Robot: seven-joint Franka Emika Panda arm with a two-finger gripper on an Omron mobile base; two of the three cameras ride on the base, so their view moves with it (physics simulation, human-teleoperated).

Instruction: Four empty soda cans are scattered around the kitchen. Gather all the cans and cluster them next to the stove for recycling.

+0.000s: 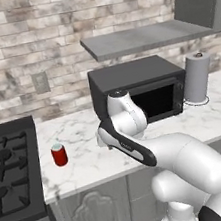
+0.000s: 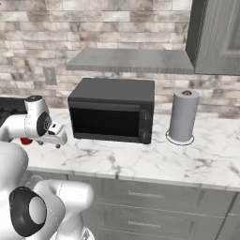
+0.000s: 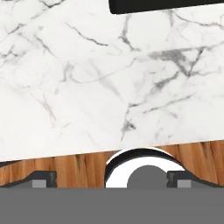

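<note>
We see the hand (image 3: 111, 179) nearest, fingers (image 3: 43, 178) spread wide apart with nothing between them, pointing down at bare marble worktop (image 3: 87, 87), so we judge it free for a pickup. In the left base view the arm (image 1: 128, 130) folds over the worktop's front edge. A red soda can (image 1: 59, 154) stands upright at 9 o'clock from the arm, near the stove (image 1: 11, 174) but not touching it (likely parked there as the cluster's start). Farther back at 12 o'clock sits the microwave (image 1: 139, 90), and at 2 o'clock the paper-towel roll (image 1: 196, 76) against the wall. We can't tell where the other cans are.
</note>
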